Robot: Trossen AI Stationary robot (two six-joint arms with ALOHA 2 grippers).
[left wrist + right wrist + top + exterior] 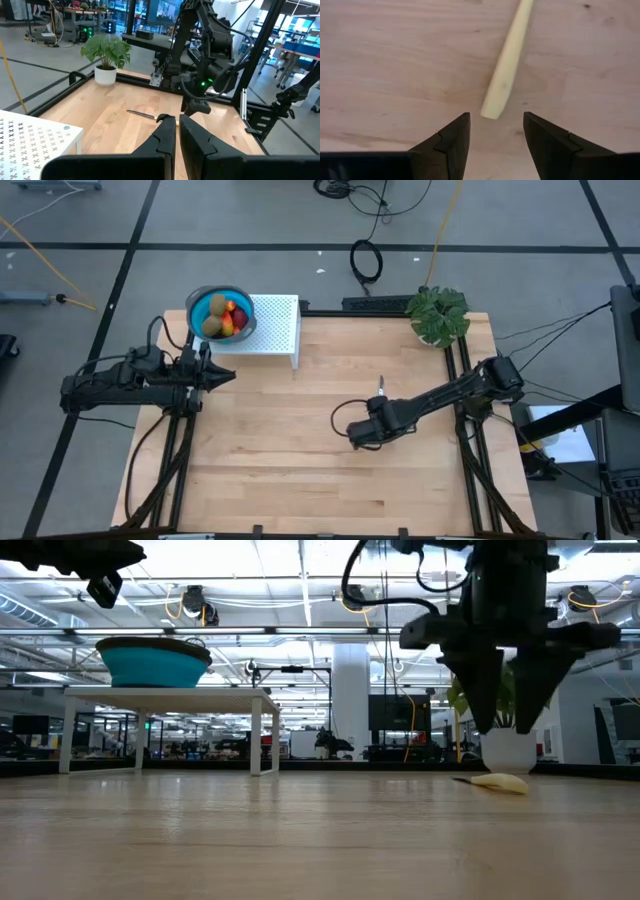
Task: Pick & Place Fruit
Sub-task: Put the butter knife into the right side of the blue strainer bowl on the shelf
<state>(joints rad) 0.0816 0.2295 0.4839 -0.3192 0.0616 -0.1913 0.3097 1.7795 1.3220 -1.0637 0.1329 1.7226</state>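
Blue bowl of fruit on white stand (30, 137)

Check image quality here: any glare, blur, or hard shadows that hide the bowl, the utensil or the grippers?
High view: even light, the fruit in the blue bowl reads clearly.
Low view: ceiling lights backlight the right gripper into a silhouette.
Right wrist view: soft focus, the pale utensil casts a faint shadow.

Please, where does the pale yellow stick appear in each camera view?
High view: pale yellow stick lies mid-table, just beyond the right gripper.
Low view: on the wood, right side.
Left wrist view: mid-picture.
Right wrist view: upper centre.
Shared landmark: potted plant.
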